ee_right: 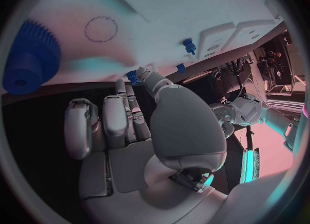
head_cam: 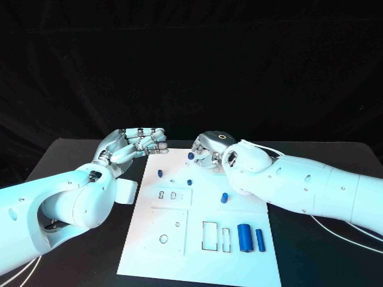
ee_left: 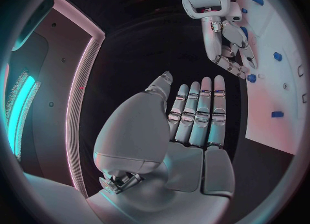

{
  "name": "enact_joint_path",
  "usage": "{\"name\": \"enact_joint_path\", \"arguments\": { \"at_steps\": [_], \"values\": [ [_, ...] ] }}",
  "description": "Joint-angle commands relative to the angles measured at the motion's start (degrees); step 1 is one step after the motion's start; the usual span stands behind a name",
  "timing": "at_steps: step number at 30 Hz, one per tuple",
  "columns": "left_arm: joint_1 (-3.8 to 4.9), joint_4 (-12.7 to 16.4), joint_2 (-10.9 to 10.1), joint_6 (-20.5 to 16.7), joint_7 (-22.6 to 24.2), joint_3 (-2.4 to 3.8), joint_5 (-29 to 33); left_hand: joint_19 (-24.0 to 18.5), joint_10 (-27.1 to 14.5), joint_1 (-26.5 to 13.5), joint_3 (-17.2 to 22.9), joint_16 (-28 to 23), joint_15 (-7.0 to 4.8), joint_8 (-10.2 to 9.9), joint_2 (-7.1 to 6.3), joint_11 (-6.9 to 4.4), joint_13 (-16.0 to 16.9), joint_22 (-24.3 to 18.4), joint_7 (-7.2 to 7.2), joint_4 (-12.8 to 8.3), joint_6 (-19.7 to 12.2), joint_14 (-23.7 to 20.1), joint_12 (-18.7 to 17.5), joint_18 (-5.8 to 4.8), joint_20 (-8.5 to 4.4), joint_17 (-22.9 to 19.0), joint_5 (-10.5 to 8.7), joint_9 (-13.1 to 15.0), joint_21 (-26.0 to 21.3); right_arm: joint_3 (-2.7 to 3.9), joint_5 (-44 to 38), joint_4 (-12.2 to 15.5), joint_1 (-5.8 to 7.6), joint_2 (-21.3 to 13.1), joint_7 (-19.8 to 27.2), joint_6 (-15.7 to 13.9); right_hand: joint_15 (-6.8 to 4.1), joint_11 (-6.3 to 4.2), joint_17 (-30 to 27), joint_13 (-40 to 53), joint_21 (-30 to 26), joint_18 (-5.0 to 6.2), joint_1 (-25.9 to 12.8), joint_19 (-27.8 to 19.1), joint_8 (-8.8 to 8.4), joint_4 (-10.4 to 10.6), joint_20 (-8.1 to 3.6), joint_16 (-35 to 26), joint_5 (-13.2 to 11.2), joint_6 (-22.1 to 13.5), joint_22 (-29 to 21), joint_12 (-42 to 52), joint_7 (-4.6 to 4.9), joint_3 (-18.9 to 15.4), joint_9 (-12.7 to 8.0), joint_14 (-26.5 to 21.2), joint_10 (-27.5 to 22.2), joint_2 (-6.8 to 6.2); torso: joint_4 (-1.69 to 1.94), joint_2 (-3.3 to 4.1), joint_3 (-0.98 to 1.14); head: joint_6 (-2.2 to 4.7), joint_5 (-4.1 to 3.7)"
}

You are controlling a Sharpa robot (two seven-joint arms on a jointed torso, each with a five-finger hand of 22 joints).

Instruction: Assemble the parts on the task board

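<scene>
The white task board (head_cam: pixel 179 251) lies mid-table. My right hand (head_cam: pixel 210 149) is over its far edge, where the thumb and a finger are open beside a small blue part (head_cam: pixel 191 156) standing on the board. The same part (ee_right: pixel 132 75) sits beside those fingertips (ee_right: pixel 145 74) in the right wrist view, and the left wrist view also shows it (ee_left: pixel 252 78) under the right hand (ee_left: pixel 226 43). My left hand (head_cam: pixel 138 143) hovers by the board's far left corner, its fingers (ee_left: pixel 197 113) straight and side by side, holding nothing.
Small blue pegs (head_cam: pixel 160 173) (head_cam: pixel 189 179) (head_cam: pixel 224 197) stand on the board. Two blue cylinders (head_cam: pixel 244 238) (head_cam: pixel 261 239) lie near its front right, beside rectangular slots (head_cam: pixel 209 235). A blue gear (ee_right: pixel 29 56) looms large in the right wrist view. Black table (head_cam: pixel 79 155) surrounds the board.
</scene>
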Motion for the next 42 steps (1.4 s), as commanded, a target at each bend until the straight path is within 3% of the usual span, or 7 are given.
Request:
{"name": "enact_joint_path", "arguments": {
  "at_steps": [1, 5, 11, 17, 20, 25, 42],
  "values": [
    [0.12, -0.1, -0.1, 1.1, 0.2, 0.04, 0.2, -0.1, 0.1, -0.3, 0.0, -0.3, -0.02, -0.3, 0.11, 0.35, 0.0, 0.0, 0.23, -0.2, 0.1, -0.5, -0.4, 0.64, 0.32, -0.1, 0.21, 0.0, -0.2, 0.18, -1.0, 3.6, 0.31, -2.5, -0.7, -2.3, 0.25, -0.26, -0.4, 0.2, -0.5, 0.32, -0.2, -0.1, -0.22, 0.4, 0.01, -0.6, -0.6, -3.2, 0.7, 0.7, -0.59, -1.2, -0.5, 0.3, -0.4, -0.88, -0.46, -0.25, -0.04, 0.32, 0.12],
    [0.12, -0.6, -0.2, 1.2, 0.2, 0.04, 0.3, -0.1, 0.1, -0.3, 0.0, -0.3, -0.02, -0.3, 0.11, 0.35, 0.0, 0.0, 0.23, -0.2, 0.1, -0.5, -0.4, 0.64, 0.32, -0.1, 0.21, 0.0, -0.2, 0.52, 0.5, 8.0, 0.97, -6.7, -1.0, -2.3, 0.11, -0.41, -0.2, 0.5, -0.4, 0.24, -0.3, 0.1, -0.05, 0.9, -0.05, -0.5, -1.0, -5.1, 0.9, 1.4, -0.87, -2.3, -0.9, 0.4, -0.2, -1.16, -0.85, -0.6, -0.05, 0.56, 0.09],
    [0.12, -1.5, 0.0, 1.7, 0.1, 0.02, 0.6, -0.1, 0.1, -0.4, 0.0, -0.4, 0.0, -0.4, 0.1, 0.36, 0.0, -0.1, 0.25, -0.3, 0.0, -0.6, -0.5, 0.64, 0.34, -0.1, 0.2, 0.0, -0.2, 1.11, 8.1, 14.0, 2.18, -14.8, 0.1, -0.4, -1.14, -2.12, 6.5, 3.1, 4.1, -1.33, 1.1, 4.7, 3.15, 1.5, -0.97, 4.7, -0.5, 2.3, 7.9, 7.3, 0.23, -1.1, 0.6, 2.4, 10.4, 0.34, -1.41, -1.31, -0.23, 1.05, -0.51],
    [0.11, -2.0, 0.3, 2.0, 0.0, 0.01, 0.7, -0.1, 0.1, -0.4, 0.0, -0.4, 0.01, -0.4, 0.1, 0.36, 0.0, -0.1, 0.24, -0.3, 0.0, -0.6, -0.5, 0.64, 0.34, -0.1, 0.2, 0.0, -0.2, 1.3, 11.5, 16.4, 2.79, -19.9, -0.7, 5.0, -2.63, -3.84, 14.9, 24.3, 7.9, -2.74, -1.1, 8.4, 2.66, 3.0, -2.52, 10.8, 2.1, 1.2, 13.8, 30.9, -1.07, -6.0, 0.6, 3.8, 19.2, -2.29, -1.74, -1.76, -0.27, 1.08, -0.72],
    [0.1, -2.2, 0.4, 2.2, 0.0, 0.0, 0.7, -0.1, 0.1, -0.4, 0.0, -0.4, 0.01, -0.4, 0.12, 0.36, 0.0, -0.1, 0.23, -0.3, 0.1, -0.6, -0.5, 0.64, 0.35, -0.1, 0.21, 0.0, -0.2, 1.32, 12.0, 16.7, 2.8, -20.8, -1.3, 6.4, -2.11, -3.48, 19.1, 47.9, 8.6, -3.04, -0.8, 9.2, 2.52, 5.6, -1.89, 13.8, 2.0, -0.8, 15.0, 53.7, 0.03, -10.7, 0.7, 4.1, 16.4, -1.23, -1.77, -1.8, -0.21, 1.21, -0.63],
    [0.1, -2.3, 0.5, 2.4, -0.1, 0.0, 0.7, -0.1, 0.1, -0.4, 0.0, -0.4, 0.01, -0.4, 0.13, 0.36, 0.0, -0.1, 0.22, -0.3, 0.1, -0.5, -0.5, 0.65, 0.35, -0.1, 0.21, 0.0, -0.2, 1.3, 11.9, 16.1, 2.61, -20.8, -2.2, 7.0, -1.22, -2.31, 23.2, 62.7, 8.7, -3.06, 1.5, 9.3, 3.0, 7.6, -1.32, 16.3, 2.3, -2.2, 15.1, 68.4, 0.3, -13.4, 1.1, 4.7, 18.4, -0.82, -1.67, -1.72, -0.18, 0.98, -0.7],
    [0.09, -2.3, 0.4, 2.5, -0.2, 0.0, 0.7, -0.1, 0.1, -0.4, 0.1, -0.4, 0.01, -0.4, 0.16, 0.36, 0.0, -0.1, 0.22, -0.2, 0.1, -0.5, -0.5, 0.65, 0.36, -0.1, 0.2, 0.0, -0.3, 1.08, 11.1, 10.8, 0.96, -16.2, -4.1, 7.4, -0.57, -1.63, 25.2, 71.5, 8.7, -3.06, 3.6, 9.3, 3.47, 8.7, -0.74, 17.5, 2.5, -3.7, 15.1, 77.2, 0.91, -14.6, 1.3, 5.0, 22.4, -0.28, -1.61, -1.65, -0.26, 0.37, -0.95]
  ]
}}
